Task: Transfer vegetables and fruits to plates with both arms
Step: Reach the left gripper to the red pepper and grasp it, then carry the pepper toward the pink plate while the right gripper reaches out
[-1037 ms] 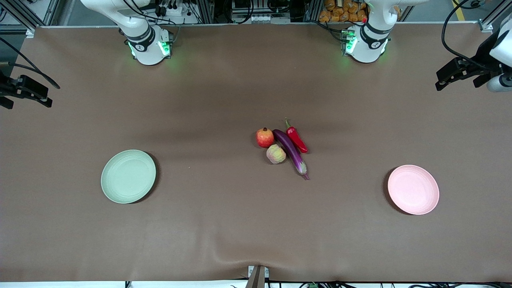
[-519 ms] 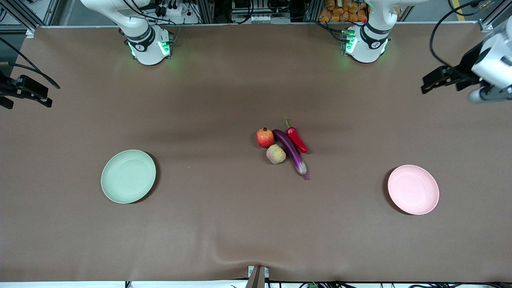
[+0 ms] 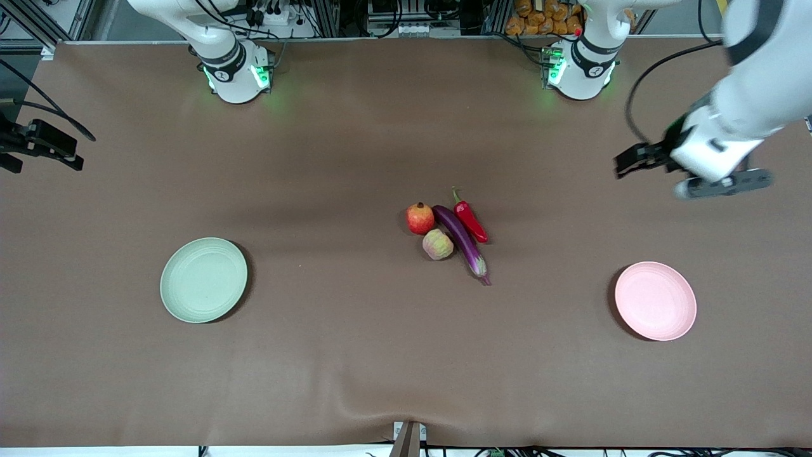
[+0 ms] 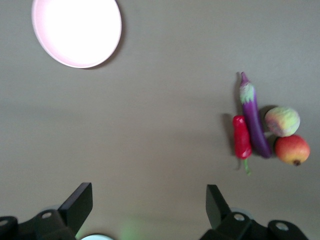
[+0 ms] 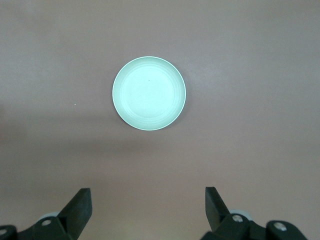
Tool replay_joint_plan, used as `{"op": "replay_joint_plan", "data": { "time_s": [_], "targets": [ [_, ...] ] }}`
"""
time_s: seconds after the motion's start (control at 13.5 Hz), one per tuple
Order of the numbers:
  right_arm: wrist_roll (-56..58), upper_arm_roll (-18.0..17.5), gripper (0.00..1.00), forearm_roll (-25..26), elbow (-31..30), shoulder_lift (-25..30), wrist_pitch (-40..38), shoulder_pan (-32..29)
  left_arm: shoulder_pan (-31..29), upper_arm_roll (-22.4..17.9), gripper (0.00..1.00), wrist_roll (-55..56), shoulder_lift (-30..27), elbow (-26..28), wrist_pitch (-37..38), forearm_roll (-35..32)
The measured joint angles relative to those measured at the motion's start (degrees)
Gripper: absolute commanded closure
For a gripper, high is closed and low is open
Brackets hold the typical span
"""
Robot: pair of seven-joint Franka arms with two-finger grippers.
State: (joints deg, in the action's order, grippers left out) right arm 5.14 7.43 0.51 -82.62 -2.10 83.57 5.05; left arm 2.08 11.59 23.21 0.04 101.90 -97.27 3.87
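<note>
Eggplant (image 3: 461, 238) lies mid-desk between chili (image 3: 470, 219) and two fruits, glossy, likely slippery: pinch it at its middle. Left tool (image 4: 145, 207) hangs spread above bare desk; right tool (image 5: 145, 207) waits spread.

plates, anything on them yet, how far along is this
Nothing is done: the green plate and the pink plate hold nothing. The pomegranate, yellowish fruit, eggplant and chili lie bunched mid-table. The left hand is open in the air over bare table at its own end, carrying nothing; the right hand waits open at its end. All four transfers remain.
</note>
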Motion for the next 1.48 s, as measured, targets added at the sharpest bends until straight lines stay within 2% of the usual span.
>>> {"op": "replay_joint_plan", "data": {
  "time_s": [0.22,0.37,0.44,0.52,0.59,0.67,0.96,1.19,1.48],
  "targets": [
    [0.00,0.00,0.00,-0.02,-0.09,0.00,0.00,-0.01,0.99,4.32,0.00,12.35,4.46,3.26,-7.79,0.02],
    [-0.01,0.02,0.00,-0.03,-0.14,0.00,0.00,-0.03,3.97,5.90,0.00,22.07,9.17,3.63,-13.44,0.02],
    [-0.01,0.02,0.00,-0.03,-0.16,0.00,0.00,-0.04,5.90,6.11,0.10,25.72,11.64,3.68,-16.07,0.02],
    [-0.01,0.02,0.00,-0.03,-0.17,0.00,0.00,-0.04,7.82,6.14,0.28,28.67,14.05,3.75,-18.51,-0.02],
    [-0.01,0.02,0.00,-0.03,-0.18,0.00,0.00,-0.04,9.49,6.15,0.40,31.11,16.24,3.85,-20.50,-0.53],
    [-0.01,0.02,0.00,-0.04,-0.19,0.00,0.00,-0.04,10.99,6.17,0.44,33.54,18.24,4.07,-22.34,-1.84],
    [-0.01,0.02,0.00,-0.04,-0.20,0.00,0.00,-0.04,14.98,6.18,0.44,42.52,23.21,7.00,-29.74,-5.93],
    [-0.01,0.02,0.00,-0.04,-0.22,0.00,0.00,-0.04,15.15,6.02,0.42,43.50,24.74,10.99,-36.96,-6.10],
    [-0.01,0.02,0.00,-0.04,-0.26,0.00,0.00,-0.04,15.31,6.00,0.43,44.79,26.65,12.50,-42.14,-6.10]
  ]
}}
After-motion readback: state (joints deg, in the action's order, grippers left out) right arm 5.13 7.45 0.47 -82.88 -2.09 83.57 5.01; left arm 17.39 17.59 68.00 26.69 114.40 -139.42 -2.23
